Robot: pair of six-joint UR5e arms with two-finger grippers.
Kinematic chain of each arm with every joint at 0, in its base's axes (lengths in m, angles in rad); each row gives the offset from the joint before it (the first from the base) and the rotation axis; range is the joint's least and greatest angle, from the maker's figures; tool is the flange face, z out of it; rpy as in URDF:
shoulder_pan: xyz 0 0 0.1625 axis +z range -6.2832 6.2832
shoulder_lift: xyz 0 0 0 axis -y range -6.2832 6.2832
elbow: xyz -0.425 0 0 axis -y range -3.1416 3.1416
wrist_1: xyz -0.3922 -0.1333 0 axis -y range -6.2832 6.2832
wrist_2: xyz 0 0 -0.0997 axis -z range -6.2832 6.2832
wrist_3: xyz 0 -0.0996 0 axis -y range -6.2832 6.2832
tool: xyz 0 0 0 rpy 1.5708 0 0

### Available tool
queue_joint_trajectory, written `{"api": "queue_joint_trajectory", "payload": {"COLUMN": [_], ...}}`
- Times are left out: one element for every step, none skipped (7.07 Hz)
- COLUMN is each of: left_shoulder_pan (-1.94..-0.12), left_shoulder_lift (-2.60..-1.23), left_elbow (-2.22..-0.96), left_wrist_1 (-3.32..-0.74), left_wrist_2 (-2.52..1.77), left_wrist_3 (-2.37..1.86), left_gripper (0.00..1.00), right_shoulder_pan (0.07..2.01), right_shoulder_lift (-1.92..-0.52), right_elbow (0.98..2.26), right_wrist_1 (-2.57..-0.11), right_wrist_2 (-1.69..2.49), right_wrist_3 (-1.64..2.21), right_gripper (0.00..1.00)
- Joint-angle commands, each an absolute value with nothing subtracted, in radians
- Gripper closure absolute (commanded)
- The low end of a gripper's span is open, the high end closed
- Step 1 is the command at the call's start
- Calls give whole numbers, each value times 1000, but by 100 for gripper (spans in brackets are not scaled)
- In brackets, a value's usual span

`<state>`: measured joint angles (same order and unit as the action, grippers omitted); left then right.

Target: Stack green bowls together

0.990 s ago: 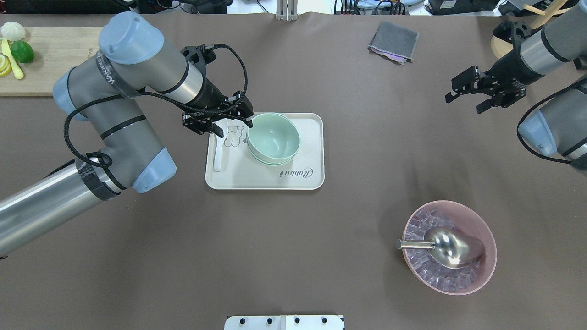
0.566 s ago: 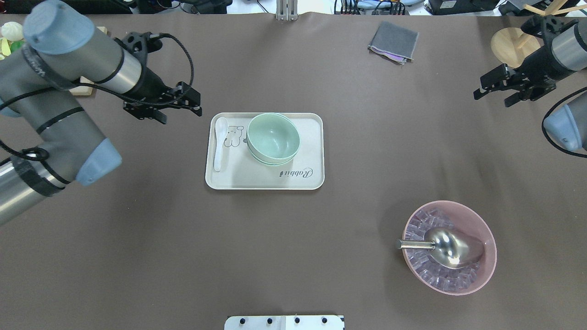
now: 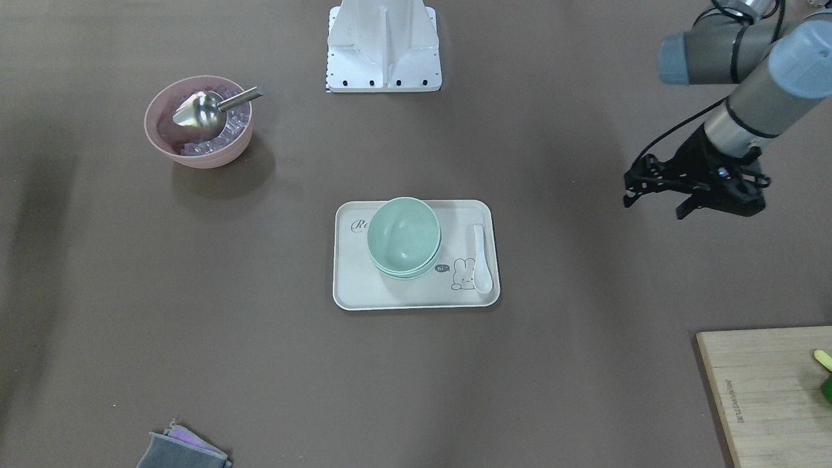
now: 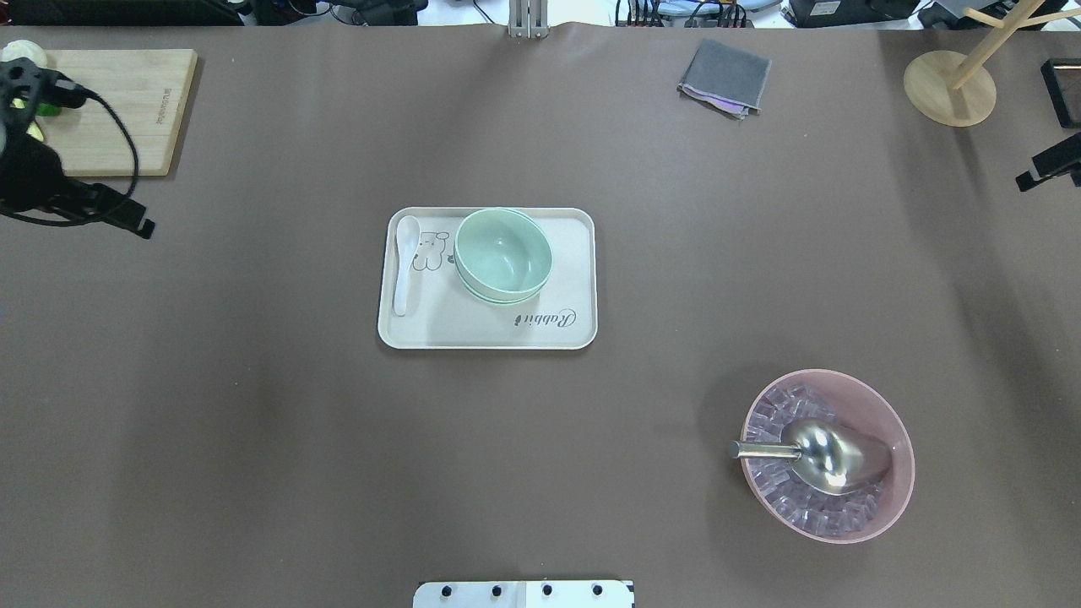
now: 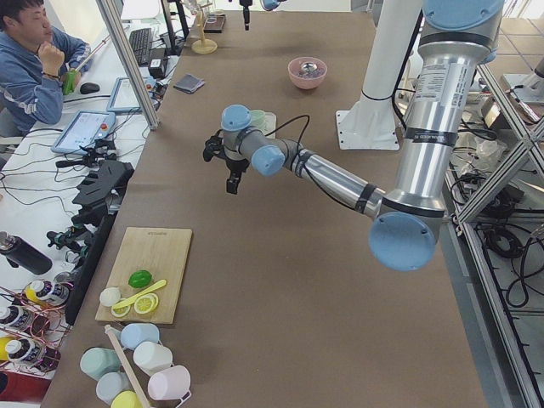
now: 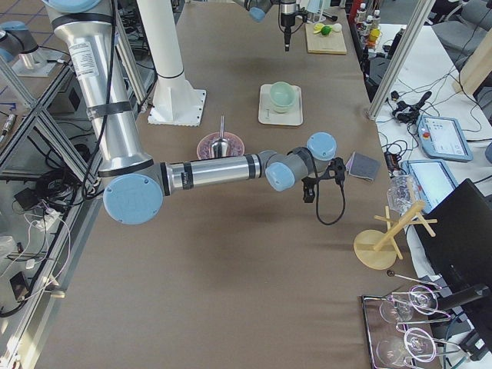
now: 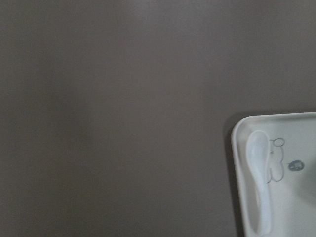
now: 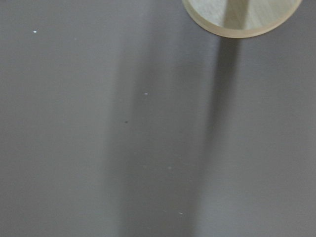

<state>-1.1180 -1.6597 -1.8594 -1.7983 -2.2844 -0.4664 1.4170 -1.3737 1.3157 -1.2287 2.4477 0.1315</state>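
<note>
The green bowls (image 4: 502, 253) sit nested in one stack on a cream tray (image 4: 473, 329) at the table's middle, also in the front view (image 3: 403, 237). My left gripper (image 3: 653, 205) hangs open and empty over bare table, far to the tray's left side; in the overhead view only its dark fingers (image 4: 139, 226) show at the left edge. My right gripper (image 4: 1047, 169) is cut off by the overhead view's right edge, far from the bowls; it is open. The left wrist view shows only the tray's corner (image 7: 291, 202).
A white spoon (image 4: 404, 266) lies on the tray's left part. A pink bowl (image 4: 895, 507) with ice and a metal scoop (image 4: 832, 456) stands front right. A grey cloth (image 4: 725, 76), a wooden stand (image 4: 946, 84) and a cutting board (image 4: 127, 110) lie along the far side.
Both arms have pulled outward from the middle, the left from the stacked bowls to the left edge, the right to the right edge. The bowls have not moved.
</note>
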Motion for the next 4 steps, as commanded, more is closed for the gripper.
{"api": "queue_joint_trajectory", "payload": {"left_shoulder_pan": [-1308, -1381, -1409, -1411], "left_shoulder_lift": [-1524, -1494, -1436, -1374], "left_elbow": [-1836, -1806, -1807, -1807], "left_wrist_1": [-1784, -1755, -1759, -1759], "left_wrist_2": [-2368, -2368, -2358, -2352], "left_wrist_3": [-166, -21, 3, -3], "left_gripper": [2, 2, 2, 2], "right_shoulder_pan": [1509, 1526, 1537, 1549], "right_shoulder_lift": [-1378, -1378, -1374, -1374], "right_elbow": [1211, 1183, 1146, 1128], "right_wrist_1": [-1232, -1232, -1233, -1241], "right_wrist_2": [2407, 2363, 2344, 2342], "right_wrist_3": [-73, -127, -182, -202], "right_gripper": [0, 0, 0, 0]}}
